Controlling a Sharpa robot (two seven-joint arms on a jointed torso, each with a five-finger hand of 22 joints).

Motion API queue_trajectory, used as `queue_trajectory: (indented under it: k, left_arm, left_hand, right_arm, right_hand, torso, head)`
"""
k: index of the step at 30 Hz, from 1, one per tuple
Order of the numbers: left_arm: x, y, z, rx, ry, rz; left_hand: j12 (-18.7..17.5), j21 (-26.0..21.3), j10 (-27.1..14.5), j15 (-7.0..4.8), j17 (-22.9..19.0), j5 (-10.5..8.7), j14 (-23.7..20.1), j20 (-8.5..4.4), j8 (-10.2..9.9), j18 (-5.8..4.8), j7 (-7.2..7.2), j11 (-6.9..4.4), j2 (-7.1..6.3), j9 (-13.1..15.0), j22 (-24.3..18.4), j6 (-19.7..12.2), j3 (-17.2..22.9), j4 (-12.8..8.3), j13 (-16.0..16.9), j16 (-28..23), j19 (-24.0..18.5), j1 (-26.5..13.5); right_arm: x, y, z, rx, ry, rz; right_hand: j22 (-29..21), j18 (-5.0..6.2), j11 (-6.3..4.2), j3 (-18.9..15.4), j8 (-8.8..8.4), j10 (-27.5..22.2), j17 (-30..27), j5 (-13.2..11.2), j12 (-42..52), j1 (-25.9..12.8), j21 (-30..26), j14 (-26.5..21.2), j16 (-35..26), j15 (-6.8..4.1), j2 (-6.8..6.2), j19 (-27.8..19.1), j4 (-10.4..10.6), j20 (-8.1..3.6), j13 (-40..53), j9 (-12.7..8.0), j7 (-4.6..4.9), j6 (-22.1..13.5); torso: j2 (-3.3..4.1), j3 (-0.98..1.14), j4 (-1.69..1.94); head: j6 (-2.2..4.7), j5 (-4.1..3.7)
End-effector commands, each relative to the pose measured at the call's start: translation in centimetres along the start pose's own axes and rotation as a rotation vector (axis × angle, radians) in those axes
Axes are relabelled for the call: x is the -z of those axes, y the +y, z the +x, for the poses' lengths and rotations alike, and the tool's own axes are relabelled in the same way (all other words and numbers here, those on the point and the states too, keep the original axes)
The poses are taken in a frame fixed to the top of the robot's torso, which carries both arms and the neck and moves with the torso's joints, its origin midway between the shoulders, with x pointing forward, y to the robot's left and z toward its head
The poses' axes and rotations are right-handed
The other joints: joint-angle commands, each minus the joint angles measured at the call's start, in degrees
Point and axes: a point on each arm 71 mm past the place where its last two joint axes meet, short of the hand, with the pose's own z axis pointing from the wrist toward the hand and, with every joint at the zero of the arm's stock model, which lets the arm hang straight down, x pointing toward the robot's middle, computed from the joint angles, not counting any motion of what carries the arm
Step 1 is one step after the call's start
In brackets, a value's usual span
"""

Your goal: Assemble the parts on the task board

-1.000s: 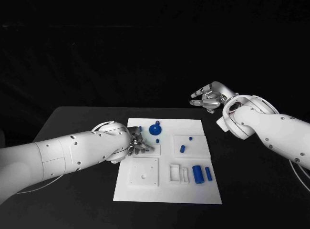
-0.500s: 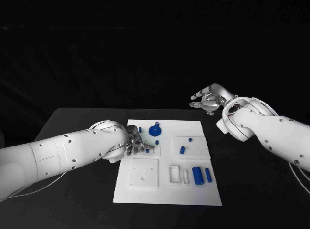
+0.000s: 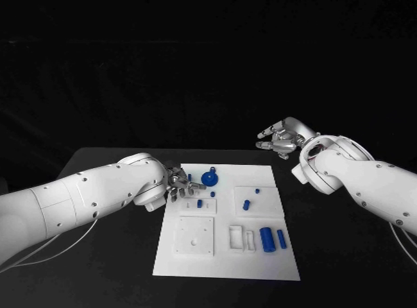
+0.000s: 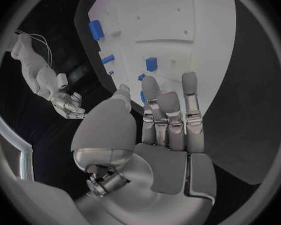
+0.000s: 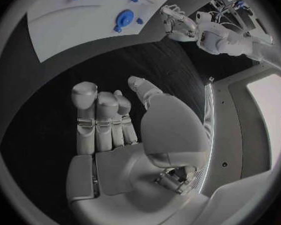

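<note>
The robot's left hand [image 3: 181, 187] hovers empty, fingers extended, over the left edge of the white task board [image 3: 218, 260] at the middle of the surface [image 3: 107, 167], beside a round blue part [image 3: 210, 176] near the board's far edge. The right hand [image 3: 281, 139] hangs released off the far right corner. The step appears to be moving the empty left hand up and away.

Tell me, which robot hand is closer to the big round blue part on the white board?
Left. The left robot hand hovers right beside the big round blue part, over the white board's edge. The right robot hand hangs farther away, past the board's far corner.
</note>
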Motion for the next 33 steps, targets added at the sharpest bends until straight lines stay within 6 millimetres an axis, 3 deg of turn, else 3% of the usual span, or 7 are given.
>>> queue_trajectory:
  k: [1,2,9,11,12,19,33]
  left_arm:
    - [-0.1,0.1,-0.5,0.033,0.027,0.016]
    - [-0.2,0.4,-1.0,0.032,0.032,0.015]
    - [-0.6,1.7,-4.2,0.047,-0.007,-0.002]
    - [-0.8,1.9,-5.0,0.051,-0.021,-0.008]
    - [-0.9,1.9,-5.3,0.053,-0.028,-0.010]
    - [-1.5,1.9,-7.4,0.053,-0.068,-0.019]
    - [-2.8,1.9,-8.9,-0.027,-0.043,-0.081]
  left_hand:
    - [-1.3,-0.6,2.7,0.08,-0.5,1.51,-0.7,-0.01,-0.1,-0.87,0.10,0.54,2.31,-2.7,0.4,-0.5,-0.8,-3.7,0.2,-0.7,-0.4,-0.1]
    - [-2.3,-1.0,2.6,0.28,-0.8,3.63,-1.2,0.18,-0.1,-0.87,0.36,0.65,3.51,-3.5,0.1,-1.2,-1.3,-5.3,0.1,-1.2,-0.7,0.2]
    - [-4.4,-2.7,2.6,0.87,-1.7,3.81,-1.6,0.52,-0.1,-0.87,2.37,1.52,6.43,-15.4,-1.0,-7.4,-4.3,-9.4,-0.2,-1.7,-0.4,-0.3]
    - [-4.2,-2.8,2.7,1.10,-1.8,3.89,-1.5,0.62,0.1,-0.87,3.52,2.13,7.12,-21.6,-1.1,-10.6,-4.5,-9.7,-0.2,-1.6,-0.2,-0.1]
    - [-4.1,-2.9,2.7,1.12,-1.9,4.05,-1.5,0.63,0.2,-0.87,3.71,2.20,7.29,-24.8,-1.1,-10.9,-4.7,-10.0,-0.3,-1.6,-0.1,0.0]
    - [-4.4,-3.4,2.7,1.28,-2.2,4.40,-1.7,0.73,0.4,-0.87,4.29,2.46,6.07,-33.2,-0.9,-11.3,-4.8,-10.4,-0.6,-1.8,-0.1,-0.2]
    - [-6.0,-4.2,2.5,1.50,-2.6,3.55,-2.4,0.90,0.7,-0.87,4.82,2.75,4.21,-35.7,-0.6,-13.1,-3.2,-8.3,-0.7,-2.2,-0.3,-0.6]
  right_arm:
    - [0.0,0.1,0.1,0.000,0.003,-0.010]
    - [0.0,0.1,0.1,0.000,0.003,-0.010]
    - [0.0,0.0,0.1,-0.001,0.003,-0.009]
    - [0.0,0.1,0.1,-0.001,0.002,-0.010]
    - [0.0,0.1,0.1,-0.001,0.002,-0.010]
    - [0.0,0.2,0.2,-0.003,0.003,-0.014]
    - [0.1,0.8,0.3,-0.002,0.004,-0.027]
  right_hand:
    - [4.4,1.09,-0.18,-0.2,-0.38,-0.2,-0.1,0.3,-0.1,-0.6,-0.1,0.2,-0.1,0.09,-0.02,3.1,0.1,0.23,-0.1,-0.1,-0.16,-0.4]
    - [4.4,1.09,-0.18,-0.2,-0.38,-0.2,-0.1,0.3,-0.1,-0.6,-0.1,0.2,-0.1,0.09,-0.02,3.1,0.1,0.23,-0.1,-0.1,-0.16,-0.4]
    - [4.4,1.10,-0.17,-0.2,-0.37,-0.2,0.0,0.3,0.0,-0.6,0.0,0.2,-0.1,0.10,-0.01,3.1,0.2,0.25,-0.1,-0.1,-0.16,-0.6]
    - [4.3,1.12,-0.15,-0.2,-0.39,-0.2,0.0,0.3,-0.1,-0.6,-0.1,0.2,-0.1,0.10,-0.01,3.1,0.2,0.25,-0.1,-0.1,-0.13,-0.9]
    - [4.3,1.12,-0.15,-0.2,-0.39,-0.2,0.0,0.3,-0.1,-0.6,-0.1,0.2,-0.1,0.10,-0.01,3.1,0.2,0.25,-0.1,-0.1,-0.13,-0.9]
    - [4.3,1.12,-0.15,-0.2,-0.39,-0.2,0.0,0.3,-0.1,-0.6,-0.1,0.2,-0.1,0.10,-0.01,3.1,0.2,0.25,-0.1,-0.1,-0.13,-0.9]
    - [4.4,1.14,-0.14,-0.3,-0.40,-0.1,0.0,0.4,0.1,-0.6,0.1,0.3,0.0,0.11,-0.03,3.1,0.4,0.27,0.0,-0.1,-0.10,-1.3]
  torso:
    - [0.07,-0.01,-0.11]
    - [0.09,0.02,-0.20]
    - [0.26,0.04,-0.35]
    - [0.38,0.05,-0.48]
    - [0.43,0.07,-0.56]
    - [0.94,0.11,-1.11]
    - [2.48,0.20,-2.17]
  head:
    - [0.15,0.07]
    - [0.24,0.14]
    - [0.93,-0.01]
    - [1.13,0.10]
    - [1.17,0.20]
    - [1.68,0.91]
    - [2.60,2.17]
